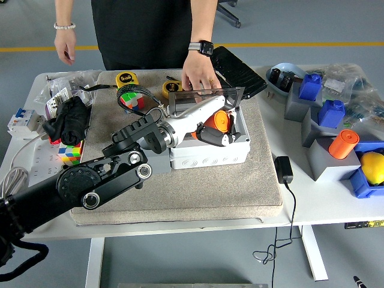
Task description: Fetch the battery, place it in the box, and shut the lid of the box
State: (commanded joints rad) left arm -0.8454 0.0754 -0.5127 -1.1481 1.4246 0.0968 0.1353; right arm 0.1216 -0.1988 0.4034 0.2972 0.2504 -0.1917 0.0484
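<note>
An orange cylindrical battery (217, 122) is held in my left hand (215, 127), whose white fingers curl around it. The hand hovers over the open cavity of the grey box (210, 150) on the beige mat. The box's clear lid (204, 96) stands up at its back edge, and a person's hand (201, 78) with a watch is behind it. My black left arm (102, 180) crosses from the lower left and hides the grey stand left of the box. My right hand is out of view.
A second orange battery (343, 144) sits on a grey stand at the right, near blue blocks (331, 112) and a yellow ball (373, 166). Tape measures (126, 78), cube puzzles (69, 152), a black adapter (283, 170) and a keyboard (237, 69) lie around the mat.
</note>
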